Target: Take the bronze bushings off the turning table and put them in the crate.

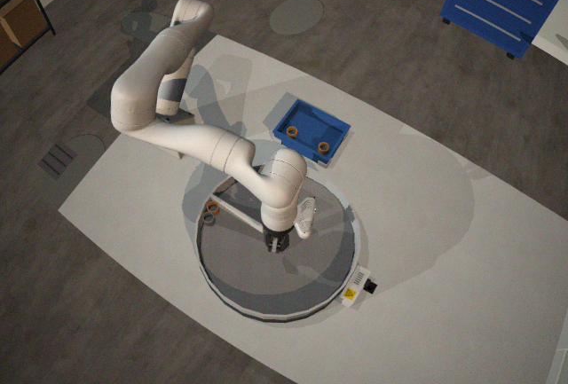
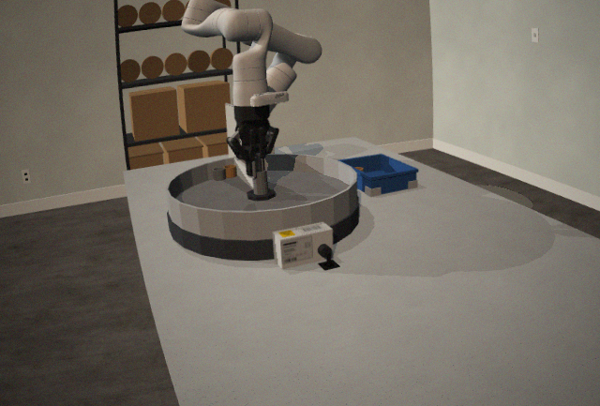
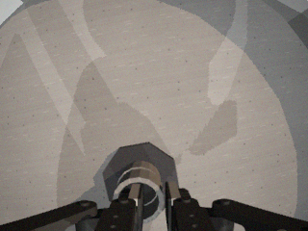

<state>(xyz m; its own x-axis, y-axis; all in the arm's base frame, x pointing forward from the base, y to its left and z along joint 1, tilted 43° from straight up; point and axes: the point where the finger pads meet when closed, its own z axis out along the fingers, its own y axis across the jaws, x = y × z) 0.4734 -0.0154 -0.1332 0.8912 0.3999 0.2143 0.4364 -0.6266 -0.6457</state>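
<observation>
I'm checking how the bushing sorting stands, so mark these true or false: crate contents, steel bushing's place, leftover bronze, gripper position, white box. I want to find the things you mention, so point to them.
1. Two bronze bushings (image 1: 291, 136) (image 1: 323, 152) are in the blue crate (image 1: 314, 129) (image 2: 390, 182). True.
2. The grey steel bushing (image 1: 209, 223) (image 2: 218, 174) is in the crate. False: it is on the turning table (image 1: 248, 270) (image 2: 217, 219).
3. A bronze bushing (image 1: 217, 209) (image 2: 231, 172) remains on the turning table. True.
4. The gripper (image 1: 274, 246) (image 2: 259, 169) (image 3: 154, 195) is over the crate. False: it is at the turning table's central post (image 2: 261, 184).
5. The white box (image 1: 355, 286) (image 2: 303, 248) stands inside the turning table's wall. False: it stands outside.
</observation>
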